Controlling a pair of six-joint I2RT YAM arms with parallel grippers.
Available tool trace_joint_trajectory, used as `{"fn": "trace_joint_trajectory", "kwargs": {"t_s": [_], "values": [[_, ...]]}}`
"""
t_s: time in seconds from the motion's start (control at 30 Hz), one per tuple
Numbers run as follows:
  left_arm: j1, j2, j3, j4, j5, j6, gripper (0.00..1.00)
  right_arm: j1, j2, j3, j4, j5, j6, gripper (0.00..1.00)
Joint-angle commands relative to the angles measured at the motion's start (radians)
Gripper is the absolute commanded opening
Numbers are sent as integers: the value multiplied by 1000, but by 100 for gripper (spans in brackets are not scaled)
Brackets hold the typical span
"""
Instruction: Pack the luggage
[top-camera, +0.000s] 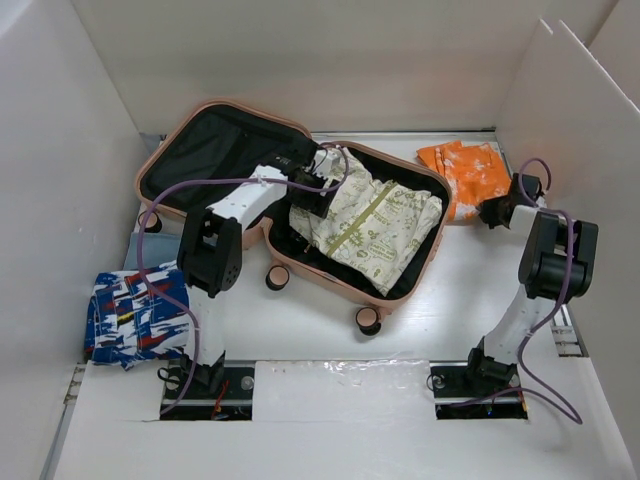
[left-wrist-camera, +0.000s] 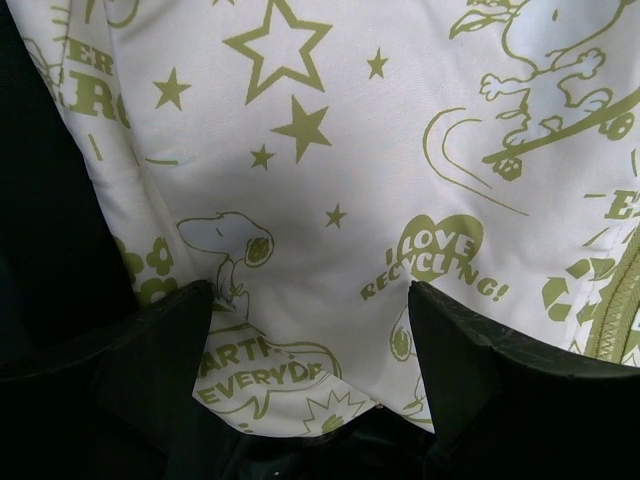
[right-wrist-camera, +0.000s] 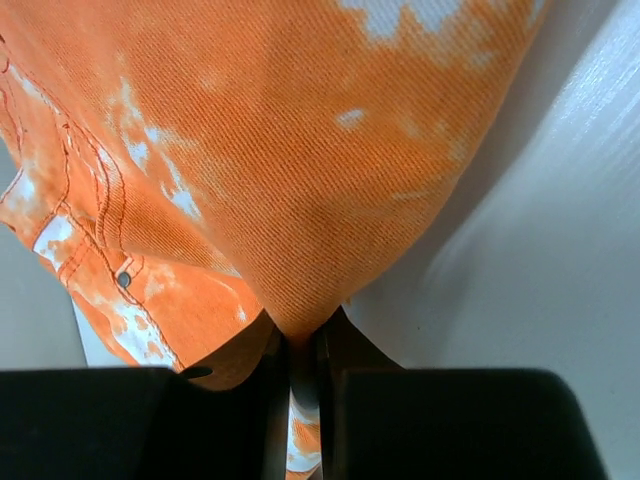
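Observation:
The salmon-pink luggage (top-camera: 160, 150) lies open on the table, black lining up, its lid to the left. A cream garment with olive cartoon print (top-camera: 370, 230) (left-wrist-camera: 340, 160) fills its right half. My left gripper (top-camera: 312, 195) (left-wrist-camera: 310, 300) hangs open just over that garment's left edge, a dark finger on each side and nothing pinched. To the right of the case lies an orange and white garment (top-camera: 465, 175) (right-wrist-camera: 270, 150). My right gripper (top-camera: 497, 210) (right-wrist-camera: 303, 345) is shut on a fold at its right edge.
A blue, white and red patterned cloth (top-camera: 135, 315) lies at the near left beside the left arm. White walls (top-camera: 60, 150) box the table in on the left, back and right. The case's black wheels (top-camera: 368, 320) face the front.

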Motion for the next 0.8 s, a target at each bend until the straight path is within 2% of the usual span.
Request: {"fn": "trace_joint_trajectory", "kwargs": {"t_s": [0.0,0.1,0.27,0.4,0.57,0.6,0.63,0.67,0.7,0.77], "values": [[61,-32,17,-82,-63,-2,77,-4,7,-30,75,-42,27,0],[61,-43,17,-82,-63,7,77,-4,-50,-70,144,-51,4,0],[61,-61,17,-91,-72,7,77,-4,-182,-105,144,-5,-66,0],[61,-82,5,-82,-81,7,77,-13,-332,-258,89,-14,-24,0],[61,-101,-6,-82,-90,7,77,-13,-436,-412,28,-89,-45,0],[61,-101,-6,-82,-90,7,77,-13,-450,-427,-1,-103,-59,8],[61,-110,-6,-82,-90,7,77,-13,-476,-449,-15,-103,-105,25],[61,-110,-6,-82,-90,7,77,-13,-486,-449,-33,-103,-134,44],[61,-110,-6,-82,-90,7,77,-13,-495,-449,-59,-94,-162,70],[61,-110,-6,-73,-78,16,77,-41,-507,-391,-212,-53,-238,81]]}}
